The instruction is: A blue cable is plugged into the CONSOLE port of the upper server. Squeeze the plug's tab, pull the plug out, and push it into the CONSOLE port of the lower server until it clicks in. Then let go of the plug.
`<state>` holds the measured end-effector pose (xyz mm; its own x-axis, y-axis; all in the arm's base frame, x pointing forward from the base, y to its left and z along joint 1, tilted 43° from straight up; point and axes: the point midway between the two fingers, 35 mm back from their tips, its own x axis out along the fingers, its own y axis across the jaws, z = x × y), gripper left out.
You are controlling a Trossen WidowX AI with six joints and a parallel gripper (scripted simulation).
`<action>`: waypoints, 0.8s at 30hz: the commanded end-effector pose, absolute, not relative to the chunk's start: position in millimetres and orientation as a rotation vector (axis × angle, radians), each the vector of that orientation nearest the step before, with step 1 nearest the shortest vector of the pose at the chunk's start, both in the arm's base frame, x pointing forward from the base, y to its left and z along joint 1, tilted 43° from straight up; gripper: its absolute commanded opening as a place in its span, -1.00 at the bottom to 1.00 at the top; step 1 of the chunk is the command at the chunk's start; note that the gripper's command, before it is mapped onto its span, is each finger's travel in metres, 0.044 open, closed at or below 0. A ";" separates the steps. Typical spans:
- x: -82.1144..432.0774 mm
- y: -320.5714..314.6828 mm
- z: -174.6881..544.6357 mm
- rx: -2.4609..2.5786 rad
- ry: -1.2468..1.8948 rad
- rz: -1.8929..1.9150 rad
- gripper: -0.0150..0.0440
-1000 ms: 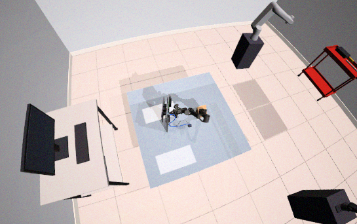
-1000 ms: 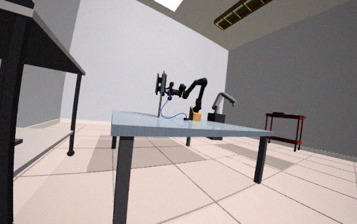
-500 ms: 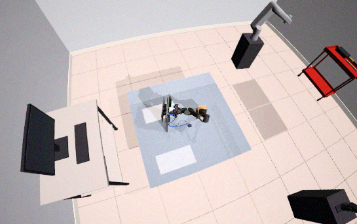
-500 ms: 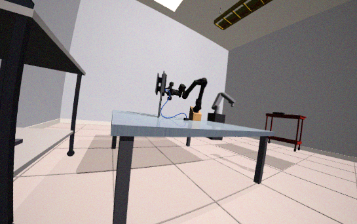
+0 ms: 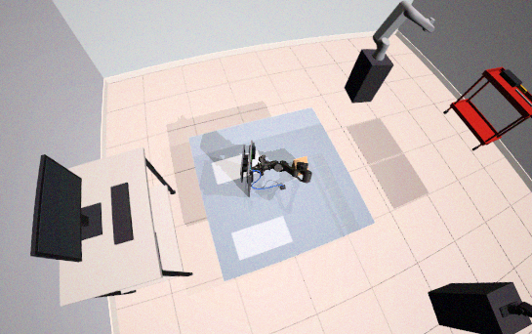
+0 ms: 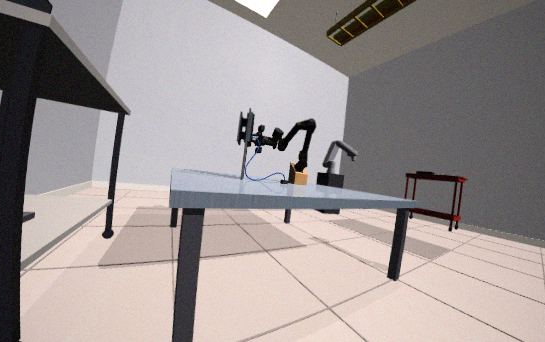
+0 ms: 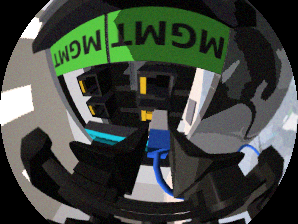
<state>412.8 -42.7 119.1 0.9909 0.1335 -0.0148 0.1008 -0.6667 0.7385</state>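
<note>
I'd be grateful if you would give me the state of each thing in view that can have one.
Gripper: shut on the blue plug.
Blue plug: held between the fingers, at a port; whether it is seated, cannot tell.
Blue cable: slack, curving down to the table.
Upper-row ports in the wrist view: unplugged.
Monitor: upright, screen dark.
Red cart: standing upright.
</note>
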 end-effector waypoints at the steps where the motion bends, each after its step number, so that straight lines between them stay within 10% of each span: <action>1: 415.1 -44.3 121.1 2.307 0.148 0.056 -0.49; 24: 418.2 -44.6 120.4 2.307 0.147 0.057 -0.49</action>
<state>416.1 -43.0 118.3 0.9910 0.1330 -0.0139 0.0998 -0.6666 0.7387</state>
